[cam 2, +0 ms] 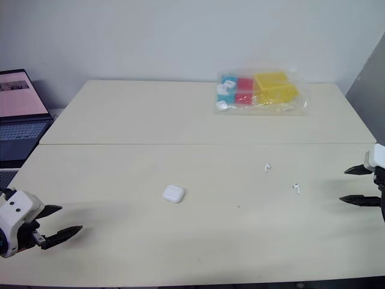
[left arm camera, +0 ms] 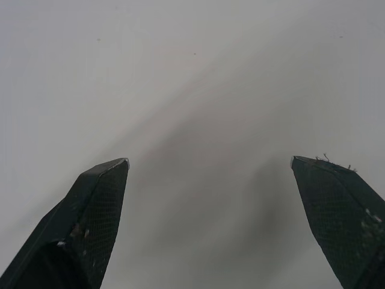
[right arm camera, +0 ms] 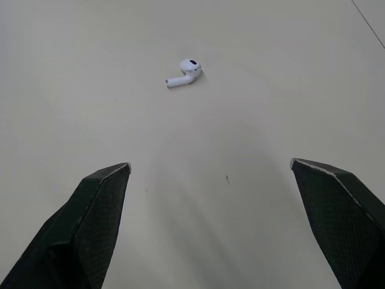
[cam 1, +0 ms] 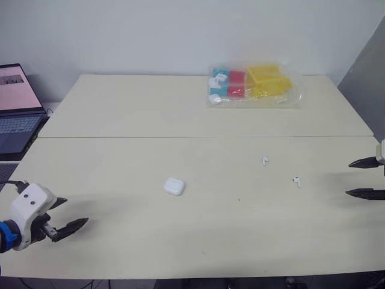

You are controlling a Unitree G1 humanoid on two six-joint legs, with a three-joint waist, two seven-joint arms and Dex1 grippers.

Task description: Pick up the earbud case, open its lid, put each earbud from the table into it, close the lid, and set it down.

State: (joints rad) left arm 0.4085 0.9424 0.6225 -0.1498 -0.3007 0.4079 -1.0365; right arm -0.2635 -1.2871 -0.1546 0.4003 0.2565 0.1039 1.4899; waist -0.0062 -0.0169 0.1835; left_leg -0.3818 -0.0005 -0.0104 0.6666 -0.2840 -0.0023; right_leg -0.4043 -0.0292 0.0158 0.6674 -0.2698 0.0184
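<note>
A white earbud case [cam 1: 174, 186] lies shut on the cream table [cam 1: 150, 114], near the middle. Two white earbuds rest to its right: one [cam 1: 264, 161] farther back, the other [cam 1: 296, 181] closer to the right edge; the latter earbud [right arm camera: 183, 73] also appears in the right wrist view. My left gripper [cam 1: 71, 214] hovers open over the table's front left corner, well left of the case, with bare table between its fingers. At the right edge my right gripper [cam 1: 358, 178] is open, its fingertips pointing toward the nearer earbud and a short way from it.
A clear plastic bag [cam 1: 252, 85] of coloured and white items sits at the back right of the table. An open laptop [cam 1: 15, 108] stands off the table's left side. A seam [cam 1: 180, 137] runs across the tabletop.
</note>
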